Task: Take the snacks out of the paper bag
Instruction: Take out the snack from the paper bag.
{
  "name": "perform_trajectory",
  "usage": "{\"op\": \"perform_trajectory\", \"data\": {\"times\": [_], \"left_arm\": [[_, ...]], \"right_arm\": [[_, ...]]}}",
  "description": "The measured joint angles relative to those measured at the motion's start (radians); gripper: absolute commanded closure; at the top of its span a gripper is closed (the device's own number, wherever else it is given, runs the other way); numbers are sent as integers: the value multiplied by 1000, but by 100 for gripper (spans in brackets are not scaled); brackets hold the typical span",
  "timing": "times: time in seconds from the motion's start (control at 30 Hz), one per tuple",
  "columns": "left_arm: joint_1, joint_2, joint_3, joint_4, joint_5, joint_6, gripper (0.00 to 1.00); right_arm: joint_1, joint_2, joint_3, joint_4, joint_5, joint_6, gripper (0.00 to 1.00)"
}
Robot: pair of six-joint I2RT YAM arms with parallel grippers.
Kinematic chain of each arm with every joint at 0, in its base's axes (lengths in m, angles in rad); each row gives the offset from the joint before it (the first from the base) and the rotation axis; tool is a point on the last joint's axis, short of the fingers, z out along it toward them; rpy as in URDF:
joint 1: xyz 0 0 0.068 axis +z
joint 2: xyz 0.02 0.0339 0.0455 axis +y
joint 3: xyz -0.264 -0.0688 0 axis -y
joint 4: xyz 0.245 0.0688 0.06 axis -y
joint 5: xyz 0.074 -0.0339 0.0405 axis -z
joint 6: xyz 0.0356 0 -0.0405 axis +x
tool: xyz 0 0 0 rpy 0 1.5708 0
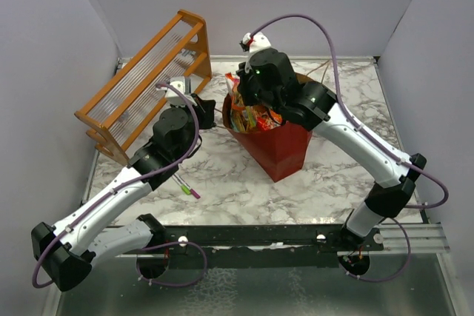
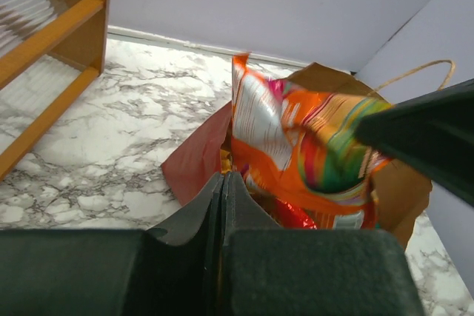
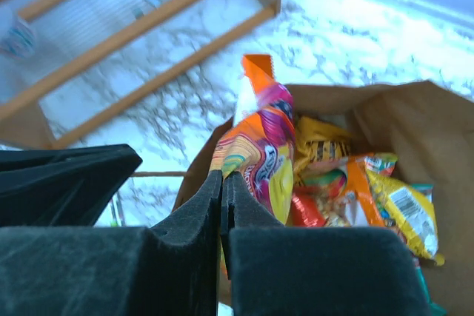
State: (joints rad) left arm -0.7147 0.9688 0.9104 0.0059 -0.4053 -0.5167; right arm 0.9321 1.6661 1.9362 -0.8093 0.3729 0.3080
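Note:
The dark red paper bag stands open mid-table, full of snacks. My right gripper is above the bag's mouth, shut on an orange packet with pink and yellow print, which is lifted partly above the rim and also shows in the left wrist view. My left gripper is at the bag's left rim with its jaws shut on the bag's cord handle. Yellow, red and orange packets lie inside against the brown lining.
An orange wooden rack stands at the back left, close behind my left arm. A green and a pink marker lie on the marble table in front of the bag. White walls enclose the table on three sides.

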Motion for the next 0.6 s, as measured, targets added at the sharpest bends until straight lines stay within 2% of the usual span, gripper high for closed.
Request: {"op": "perform_trajectory", "data": {"times": [0.47, 0.6], "left_arm": [[57, -53, 0, -40, -123, 50, 100], [99, -63, 0, -40, -134, 53, 100]], "right_arm": [[0, -127, 4, 208, 6, -81, 99], [0, -266, -112, 294, 11, -100, 99]]}}
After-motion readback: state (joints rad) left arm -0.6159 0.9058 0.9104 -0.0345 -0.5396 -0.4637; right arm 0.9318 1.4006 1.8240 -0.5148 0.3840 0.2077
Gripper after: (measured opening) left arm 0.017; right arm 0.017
